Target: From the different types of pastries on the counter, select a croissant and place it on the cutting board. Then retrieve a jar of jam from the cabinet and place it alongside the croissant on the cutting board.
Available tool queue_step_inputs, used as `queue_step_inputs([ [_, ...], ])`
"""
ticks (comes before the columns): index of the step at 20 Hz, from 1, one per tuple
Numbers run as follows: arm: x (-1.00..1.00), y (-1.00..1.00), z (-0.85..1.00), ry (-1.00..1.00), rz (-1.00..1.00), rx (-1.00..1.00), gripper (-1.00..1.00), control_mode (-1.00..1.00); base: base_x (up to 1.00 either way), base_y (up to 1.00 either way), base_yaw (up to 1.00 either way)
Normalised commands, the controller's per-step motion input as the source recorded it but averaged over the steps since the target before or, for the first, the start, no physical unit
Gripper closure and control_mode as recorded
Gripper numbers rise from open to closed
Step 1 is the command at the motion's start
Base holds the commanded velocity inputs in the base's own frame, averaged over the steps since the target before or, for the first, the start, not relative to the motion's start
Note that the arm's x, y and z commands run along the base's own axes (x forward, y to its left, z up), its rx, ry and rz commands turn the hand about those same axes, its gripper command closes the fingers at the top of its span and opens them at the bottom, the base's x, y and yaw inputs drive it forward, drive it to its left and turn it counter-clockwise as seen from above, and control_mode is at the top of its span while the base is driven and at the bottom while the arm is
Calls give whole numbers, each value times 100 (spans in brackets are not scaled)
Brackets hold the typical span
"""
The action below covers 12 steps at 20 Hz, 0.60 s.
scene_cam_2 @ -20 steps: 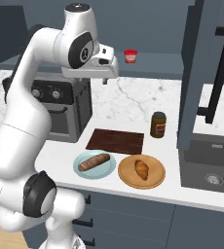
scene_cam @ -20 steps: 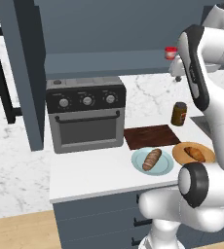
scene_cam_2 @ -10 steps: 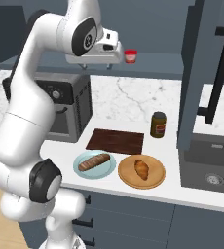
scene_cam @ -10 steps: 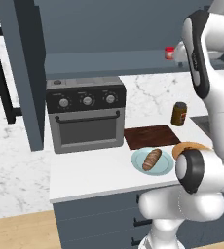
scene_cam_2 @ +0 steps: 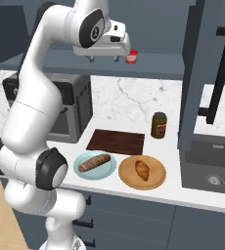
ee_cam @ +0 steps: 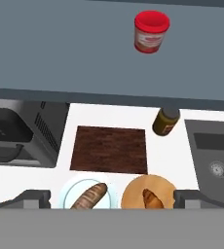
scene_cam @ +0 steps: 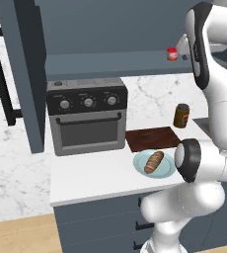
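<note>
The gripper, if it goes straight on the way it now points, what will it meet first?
The open gripper points down, so probably the cutting board on the counter, far below. The jar of jam stands off to one side. Depth is unclear.

The worktop (scene_cam_2: 119,105) looks like white, faintly veined marble, smooth and matt. The cutting board (scene_cam_2: 115,141) shows dark reddish-brown wood grain. The toaster oven (scene_cam: 88,115) has a dull grey metal look with a glazed door. The cabinet (scene_cam: 105,29) is flat matt slate-blue. The jar of jam (ee_cam: 151,31) looks like glossy red plastic.
</note>
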Motion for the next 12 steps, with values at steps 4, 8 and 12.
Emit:
queue_step_inputs([
  [4, 26, -9, 0, 0, -2, 0, -100, -100, 0, 0, 0],
  [8, 31, -3, 0, -2, -1, 0, -100, -100, 0, 0, 0],
  [12, 31, 0, 0, -1, -1, 0, -100, -100, 0, 0, 0],
])
